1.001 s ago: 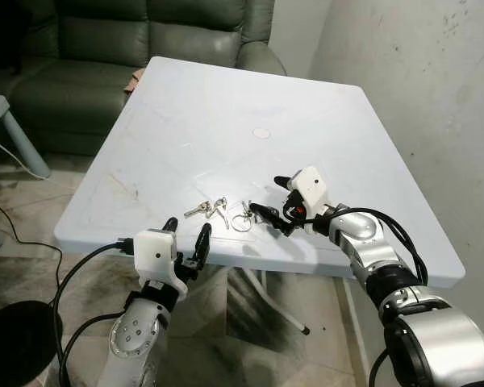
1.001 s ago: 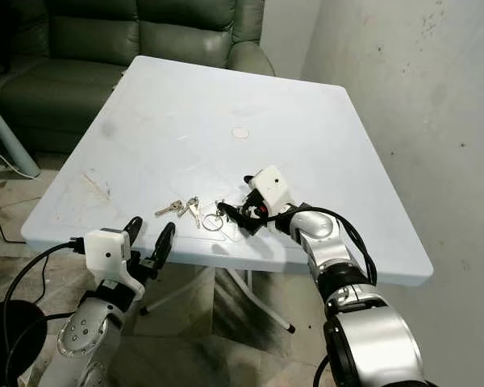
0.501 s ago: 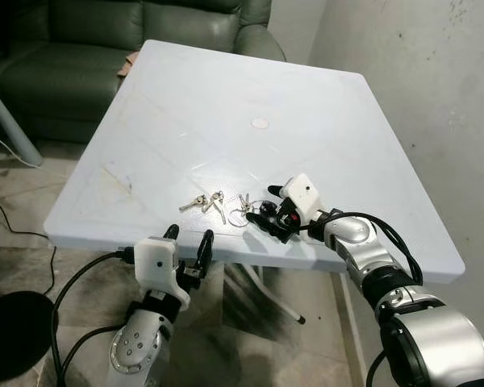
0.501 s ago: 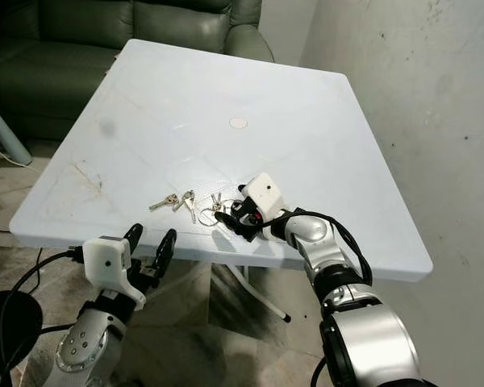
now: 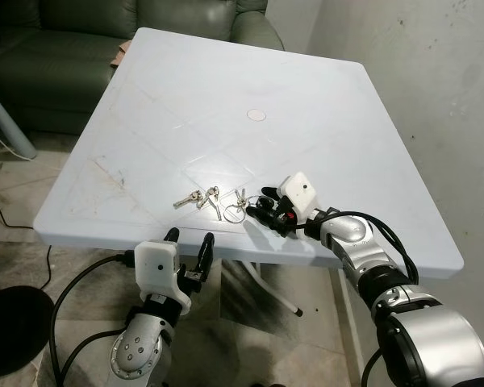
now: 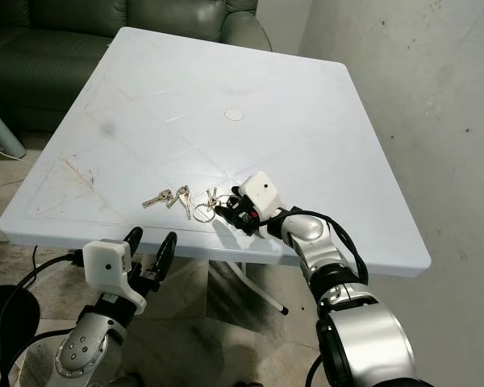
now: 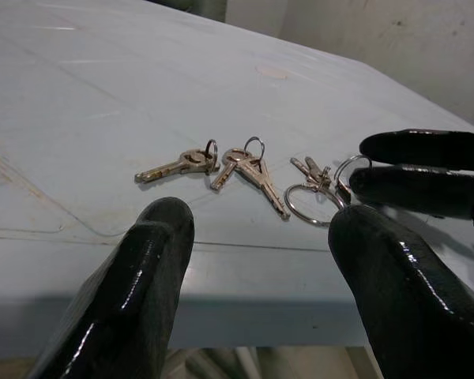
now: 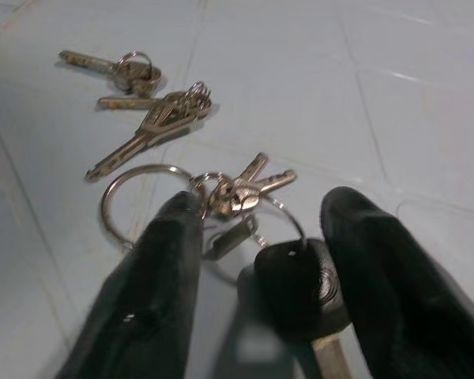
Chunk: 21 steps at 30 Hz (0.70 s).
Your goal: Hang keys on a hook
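Several silver keys lie near the front edge of the white table (image 5: 185,97): a single key on a ring (image 7: 182,164), a pair of keys (image 7: 249,167), and a bunch with a large ring (image 8: 134,207) and a black key head (image 8: 296,288). My right gripper (image 5: 262,206) rests low on the table at that bunch. It is open, and its fingers (image 8: 162,300) straddle the black key head with a small gap on each side. My left gripper (image 5: 189,238) hangs open at the table's front edge, facing the keys, with nothing between its fingers (image 7: 154,276).
A green sofa (image 5: 64,48) stands behind the table. A stained wall (image 5: 436,97) runs close along the right side. A small white disc (image 5: 256,114) is set in the tabletop. On the floor at the left are a dark round object (image 5: 8,322) and a grey leg (image 5: 4,121).
The camera has shifted, so the whole scene sits higher and further left. My right gripper has come down onto the key bunch. The left gripper stays at the table edge.
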Motion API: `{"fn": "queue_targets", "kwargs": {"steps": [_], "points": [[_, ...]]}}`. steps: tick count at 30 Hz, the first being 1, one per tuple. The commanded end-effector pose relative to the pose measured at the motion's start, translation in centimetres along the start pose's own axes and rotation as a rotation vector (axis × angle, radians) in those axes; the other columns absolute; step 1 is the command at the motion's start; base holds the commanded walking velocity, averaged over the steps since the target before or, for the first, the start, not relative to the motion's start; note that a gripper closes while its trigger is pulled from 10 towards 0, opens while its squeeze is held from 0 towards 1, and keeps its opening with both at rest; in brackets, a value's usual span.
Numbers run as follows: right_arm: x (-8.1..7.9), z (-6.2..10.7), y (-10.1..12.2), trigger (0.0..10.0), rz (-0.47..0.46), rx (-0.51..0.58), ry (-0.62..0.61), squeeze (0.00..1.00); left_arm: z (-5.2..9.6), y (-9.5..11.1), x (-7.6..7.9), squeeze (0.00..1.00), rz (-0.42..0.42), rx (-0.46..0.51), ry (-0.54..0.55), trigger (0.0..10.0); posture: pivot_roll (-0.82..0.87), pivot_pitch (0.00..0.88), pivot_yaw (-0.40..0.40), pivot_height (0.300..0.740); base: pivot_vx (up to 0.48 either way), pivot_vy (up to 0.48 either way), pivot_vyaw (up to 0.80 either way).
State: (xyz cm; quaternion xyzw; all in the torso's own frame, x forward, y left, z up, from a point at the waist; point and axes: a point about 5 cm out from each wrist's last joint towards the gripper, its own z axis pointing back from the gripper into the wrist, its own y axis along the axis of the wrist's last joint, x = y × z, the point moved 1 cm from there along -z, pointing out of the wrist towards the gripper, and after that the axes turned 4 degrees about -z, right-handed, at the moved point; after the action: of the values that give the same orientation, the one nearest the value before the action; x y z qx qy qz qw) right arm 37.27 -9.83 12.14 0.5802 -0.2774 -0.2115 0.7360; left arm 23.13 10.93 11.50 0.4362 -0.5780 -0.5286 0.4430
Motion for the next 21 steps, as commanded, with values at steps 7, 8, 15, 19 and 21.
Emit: {"fn": "queue_targets", "kwargs": {"steps": [7,8,15,19,21], "points": [[-0.04,-0.41,0.41,6.6,-0.008,0.007,-0.005,0.00,0.22,0.18,0.32,0.00,0.000,-0.004,0.005,10.0,0.09,0.162,-0.142,0.740,0.000,0.000,0.00],[-0.04,-0.41,0.42,6.6,-0.008,0.007,-0.005,0.00,0.22,0.18,0.32,0.00,0.000,-0.004,0.006,10.0,0.09,0.162,-0.142,0.740,0.000,0.000,0.00],[-0.34,-0.75,0.54,6.7,0.005,0.000,0.005,0.00,0.53,0.23,0.18,0.00,0.001,-0.005,0.023,10.0,0.10,0.170,-0.149,0.740,0.000,0.000,0.00],[-0.33,-0.82,0.61,4.0,0.008,-0.001,0.001,0.00,0.52,0.26,0.17,0.00,0.002,-0.006,0.027,10.0,0.10,0.173,-0.151,0.740,0.000,0.000,0.00],[-0.22,-0.83,0.68,0.0,0.003,0.000,-0.008,0.00,0.51,0.29,0.19,0.00,0.000,-0.005,0.026,10.0,0.10,0.173,-0.151,0.740,0.000,0.000,0.00]]}}
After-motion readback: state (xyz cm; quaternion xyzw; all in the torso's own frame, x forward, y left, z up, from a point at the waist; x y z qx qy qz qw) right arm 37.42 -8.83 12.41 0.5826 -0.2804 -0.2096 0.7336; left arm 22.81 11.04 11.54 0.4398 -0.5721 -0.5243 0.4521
